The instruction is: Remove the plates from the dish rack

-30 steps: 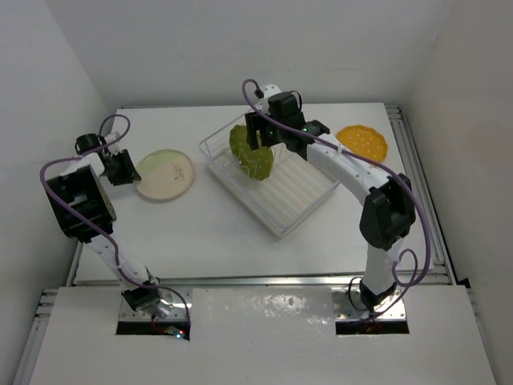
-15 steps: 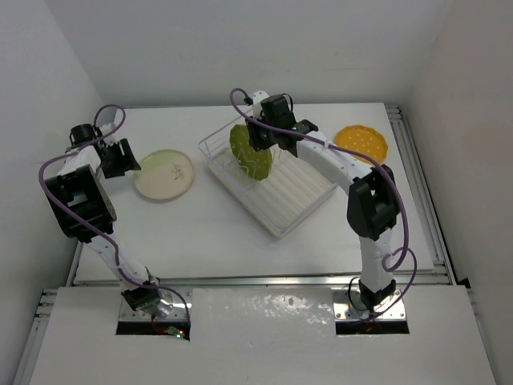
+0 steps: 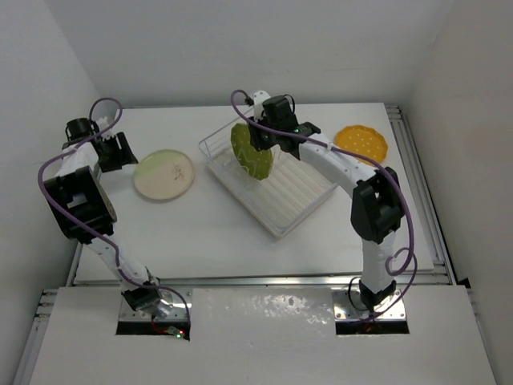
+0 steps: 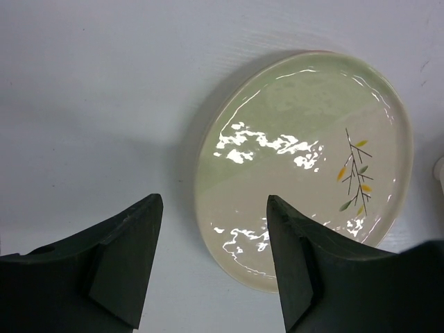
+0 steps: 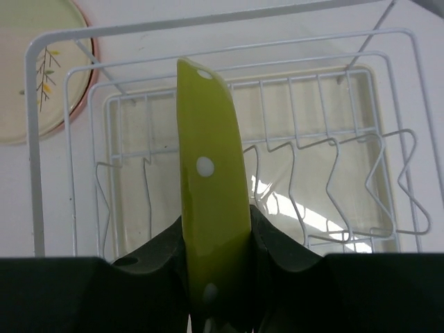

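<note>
Clamping my right gripper (image 5: pixel 216 239) on the olive-green plate (image 5: pixel 205 139), I hold it upright and edge-on over the far-left end of the dish rack (image 3: pixel 300 196). My left gripper (image 4: pixel 213 208) hangs with jaws spread wide, touching nothing, just beside the left edge of the pale green-and-cream plate (image 4: pixel 305 139), which lies flat on the table (image 3: pixel 208 233) left of the rack. The orange-yellow plate (image 3: pixel 361 141) lies flat to the rack's right.

No text, label, brand, number or sign can be read on anything in these three views.
</note>
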Controlling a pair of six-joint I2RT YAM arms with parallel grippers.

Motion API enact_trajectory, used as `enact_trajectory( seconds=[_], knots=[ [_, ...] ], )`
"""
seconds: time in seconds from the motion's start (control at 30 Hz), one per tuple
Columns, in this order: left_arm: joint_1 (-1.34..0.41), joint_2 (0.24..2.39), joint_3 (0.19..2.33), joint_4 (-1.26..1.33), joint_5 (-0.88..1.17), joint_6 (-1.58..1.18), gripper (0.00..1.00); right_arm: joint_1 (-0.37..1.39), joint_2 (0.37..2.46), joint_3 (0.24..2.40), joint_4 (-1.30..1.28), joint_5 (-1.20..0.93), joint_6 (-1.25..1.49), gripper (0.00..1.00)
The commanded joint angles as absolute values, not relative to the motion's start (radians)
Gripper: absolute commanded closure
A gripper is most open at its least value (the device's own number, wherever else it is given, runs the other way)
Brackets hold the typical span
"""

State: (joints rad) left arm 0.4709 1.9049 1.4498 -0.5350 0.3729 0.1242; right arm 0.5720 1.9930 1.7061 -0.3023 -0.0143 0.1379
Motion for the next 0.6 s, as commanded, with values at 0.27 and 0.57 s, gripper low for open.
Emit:
enact_trajectory(
  seconds=[0.27,0.57],
  knots=[
    [0.466,1.845,1.502,-0.509,0.391,0.110,0.41,0.540,1.789,1.752,-0.008,0.094,0.334,1.00],
    [0.468,1.836,1.520,-0.511,0.403,0.094,0.41,0.366,1.695,1.599,0.228,0.043,0.739,1.00]
  ],
)
